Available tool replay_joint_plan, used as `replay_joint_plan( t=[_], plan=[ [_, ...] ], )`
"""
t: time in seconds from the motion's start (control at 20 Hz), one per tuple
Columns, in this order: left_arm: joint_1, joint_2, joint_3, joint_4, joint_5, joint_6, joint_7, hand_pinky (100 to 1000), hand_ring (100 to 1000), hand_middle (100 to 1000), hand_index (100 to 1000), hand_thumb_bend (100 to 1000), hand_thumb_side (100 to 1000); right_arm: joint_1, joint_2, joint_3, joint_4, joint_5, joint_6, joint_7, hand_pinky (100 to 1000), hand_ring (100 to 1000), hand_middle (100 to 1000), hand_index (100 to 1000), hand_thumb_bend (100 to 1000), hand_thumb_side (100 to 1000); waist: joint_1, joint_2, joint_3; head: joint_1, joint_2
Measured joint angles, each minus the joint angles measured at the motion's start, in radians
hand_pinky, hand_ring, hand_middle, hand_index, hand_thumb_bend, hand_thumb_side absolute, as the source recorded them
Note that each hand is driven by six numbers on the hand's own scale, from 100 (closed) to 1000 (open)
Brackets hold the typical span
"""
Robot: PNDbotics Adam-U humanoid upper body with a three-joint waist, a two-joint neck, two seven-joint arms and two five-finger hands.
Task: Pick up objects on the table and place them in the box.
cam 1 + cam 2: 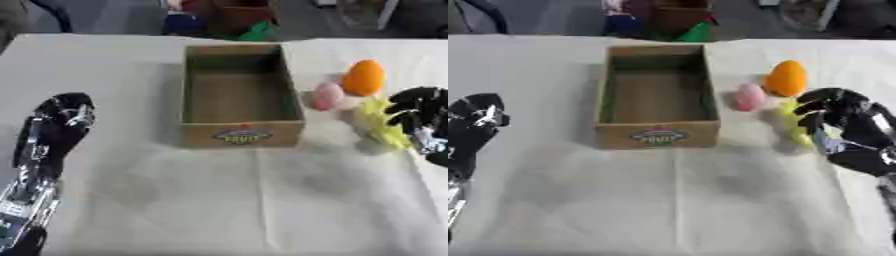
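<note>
1. Fingers [814, 107] of the right hand [846, 122] curl down above a yellow object [383, 125] on the right side of the table [262, 200], with the dark fingertips toward its far and right sides; the hand is open and hovers over it, not grasping it.
2. On the left side, the left hand [61, 120] is held above the table well apart from everything else, fingers pointing away toward the far edge and relaxed, holding nothing.
3. That yellow object is pale lemon with jagged, spiky edges (its exact kind cannot be made out), and it lies just right of the box's near right corner.
4. One cardboard box [241, 135] stands in the middle of the table, long side running near to far, open at the top, brown, with a coloured oval label on its near wall; nothing shows inside it.
5. Three loose objects sit to the right of the box, counted: the yellow one, one pink egg-shaped object [748, 96] and one orange egg-shaped object [786, 78].
6. Pink lies just beside the box's right wall; orange stands just right of it and slightly farther away, the two close together or touching, both just beyond the yellow object.
7. White cloth covers the table.
</note>
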Motion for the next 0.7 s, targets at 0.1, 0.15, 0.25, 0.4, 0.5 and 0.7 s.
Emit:
replay_joint_plan(
  t=[0.1, 0.15, 0.25, 0.4, 0.5, 0.7],
  plan=[
    [0.000, 0.000, 0.000, 0.000, 0.000, 0.000, 0.000, 634, 533, 502, 665, 173, 248, -0.016, -0.018, 0.000, 0.008, 0.001, -0.008, -0.004, 620, 712, 714, 772, 100, 157, 0.000, 0.000, 0.001, -0.003, 0.000],
    [0.000, 0.000, 0.000, 0.000, 0.000, 0.000, 0.000, 634, 533, 502, 665, 173, 249, -0.025, -0.029, 0.000, 0.014, 0.002, -0.013, -0.006, 621, 713, 717, 772, 100, 158, 0.000, 0.000, 0.003, -0.004, 0.000],
    [0.000, 0.000, 0.000, 0.000, 0.000, 0.000, -0.001, 634, 533, 502, 665, 174, 249, -0.044, -0.053, 0.000, 0.029, 0.007, -0.025, -0.014, 625, 724, 735, 780, 100, 165, -0.001, -0.001, 0.005, -0.006, 0.000],
    [0.001, 0.000, -0.001, 0.000, 0.000, 0.001, -0.002, 634, 533, 502, 665, 174, 249, -0.079, -0.096, 0.001, 0.055, 0.028, -0.052, -0.017, 649, 756, 778, 801, 100, 179, -0.001, -0.001, 0.005, -0.010, 0.001],
    [0.001, 0.000, -0.005, 0.000, 0.000, 0.001, -0.004, 634, 533, 502, 666, 175, 248, -0.105, -0.126, 0.007, 0.078, 0.053, -0.078, -0.010, 675, 787, 812, 822, 172, 196, -0.002, -0.001, 0.006, -0.012, 0.001],
    [0.001, 0.000, -0.006, 0.000, 0.000, 0.002, -0.006, 634, 534, 502, 666, 173, 249, -0.156, -0.170, 0.024, 0.137, 0.117, -0.138, 0.036, 719, 841, 861, 856, 277, 250, -0.004, -0.003, 0.010, -0.014, 0.001]
  ],
)
